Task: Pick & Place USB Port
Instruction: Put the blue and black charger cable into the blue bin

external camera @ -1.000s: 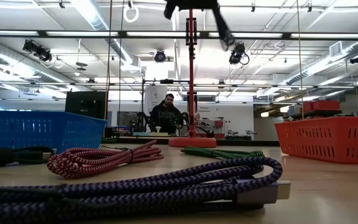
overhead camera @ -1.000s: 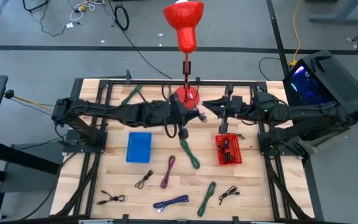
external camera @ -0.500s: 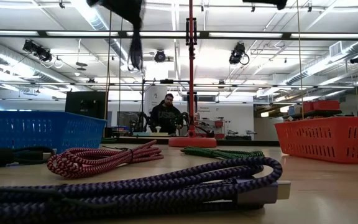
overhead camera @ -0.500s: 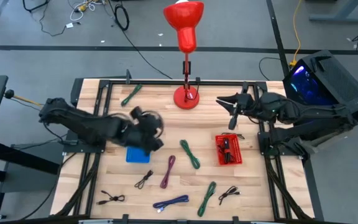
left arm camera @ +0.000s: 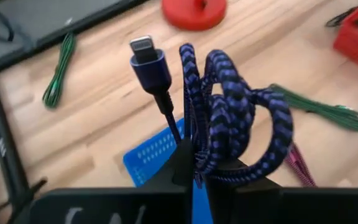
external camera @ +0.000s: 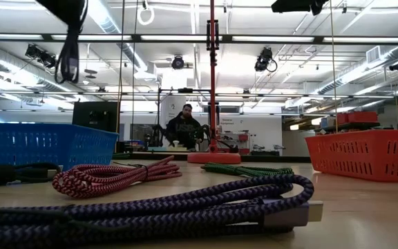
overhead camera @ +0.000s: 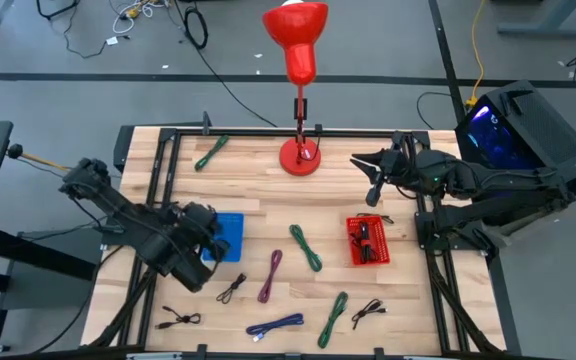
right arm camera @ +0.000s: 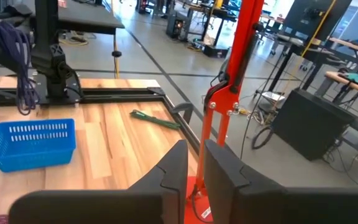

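Writing: you will find no brand, label or lettering that can be read on any of the things here.
Left tool (left arm camera: pixel 194 163): your left arm's dark fingers are pinched tight on the dark blue braided USB cable (left arm camera: pixel 229 118); it sits over the left part of the bench, at the near-left edge of the blue basket.
Cable: a woven, herringbone-patterned cord bundled in loops, with a smooth blue plug shell and a small silver metal tip standing up from the bundle; in the low view it hangs clear of the bench top (external camera: pixel 71 48).
Blue basket (overhead camera: pixel 230 236): a rectangular blue plastic basket with slotted walls, on the left half of the bench.
Red basket (overhead camera: pixel 367 240): a rectangular red plastic basket of the same slotted make, on the right half, with dark cables lying in it.
Right tool (right arm camera: pixel 194 177): your right arm waits at the far right of the bench; its fingers stand nearly together with a narrow gap and hold nothing.
Bench (overhead camera: pixel 258 195): pale wooden planks with visible grain, edged by a black metal frame.
Red stand (overhead camera: pixel 300 150): a round red base at the far middle, with a thin upright pole.
Loose cables: a green braided cable (overhead camera: pixel 306 247) between the baskets; a maroon braided cable (overhead camera: pixel 270 275) near it; a purple braided cable (overhead camera: pixel 276 325) at the near edge.
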